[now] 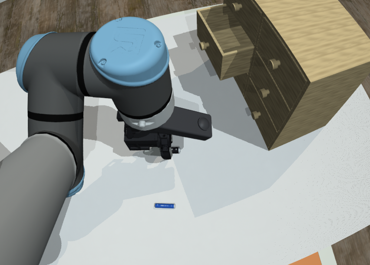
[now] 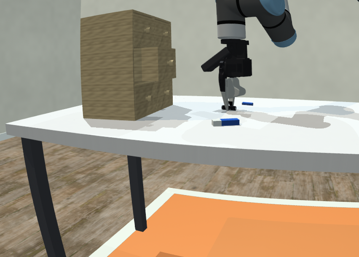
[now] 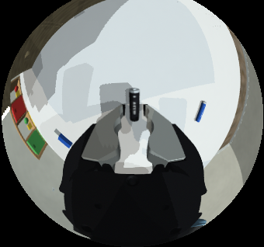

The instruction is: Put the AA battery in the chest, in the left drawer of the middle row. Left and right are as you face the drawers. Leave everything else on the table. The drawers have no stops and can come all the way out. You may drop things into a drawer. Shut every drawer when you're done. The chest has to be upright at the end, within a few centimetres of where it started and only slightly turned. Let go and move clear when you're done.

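A white table (image 1: 246, 222) (image 2: 269, 161) (image 3: 167, 41) carries the scene, with an orange mat (image 1: 305, 259) (image 2: 239, 209) on the floor in view. The grey arm (image 1: 55, 61) (image 2: 230, 11), capped in light blue, reaches over the table from the side facing the drawers. The wooden chest (image 1: 324, 30) (image 2: 107, 65) stands upright, well apart from the arm's tip. Its left middle drawer (image 1: 211, 52) (image 2: 149, 64) is pulled out, still seated in its opening; the other drawers in view look shut. The part of this drawer's inside that shows from above holds no battery.

The claw (image 1: 169, 150) (image 2: 229, 106) (image 3: 133, 105) points down at table height, its fingers a small way open. They stand on either side of the black battery (image 1: 176, 150) (image 2: 233, 108) (image 3: 134, 99), but have no grip on it.

A blue and white eraser (image 2: 230, 121) (image 3: 64, 138) lies on the table near the claw. The black battery, apparently the AA one, lies on its side on the table between the fingertips, one end sticking out past them. The slimmer blue battery (image 1: 164, 205) (image 2: 247, 103) (image 3: 200, 111) lies on the table apart from the claw, on the opposite side from the eraser.
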Available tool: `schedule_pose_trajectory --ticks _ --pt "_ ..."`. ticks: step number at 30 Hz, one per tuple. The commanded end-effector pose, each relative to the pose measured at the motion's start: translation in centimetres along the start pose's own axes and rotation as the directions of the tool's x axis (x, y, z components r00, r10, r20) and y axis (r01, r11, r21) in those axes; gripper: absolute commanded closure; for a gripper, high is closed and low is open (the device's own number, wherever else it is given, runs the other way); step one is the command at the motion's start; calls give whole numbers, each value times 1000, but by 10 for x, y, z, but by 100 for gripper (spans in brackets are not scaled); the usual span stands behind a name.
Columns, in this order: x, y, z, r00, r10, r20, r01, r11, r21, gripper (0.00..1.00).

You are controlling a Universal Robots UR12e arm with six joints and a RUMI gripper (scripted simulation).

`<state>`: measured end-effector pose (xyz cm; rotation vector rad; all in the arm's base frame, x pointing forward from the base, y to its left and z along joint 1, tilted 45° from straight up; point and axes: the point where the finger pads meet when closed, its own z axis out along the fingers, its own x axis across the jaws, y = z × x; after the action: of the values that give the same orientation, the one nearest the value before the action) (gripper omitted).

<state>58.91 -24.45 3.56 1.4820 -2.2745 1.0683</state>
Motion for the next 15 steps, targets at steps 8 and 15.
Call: schedule_pose_trajectory --ticks 8,15 --pt "0 -3 -1 1000 2 1 -2 1000 5 95" --pt "0 -3 -1 1000 2 1 -2 1000 5 95"
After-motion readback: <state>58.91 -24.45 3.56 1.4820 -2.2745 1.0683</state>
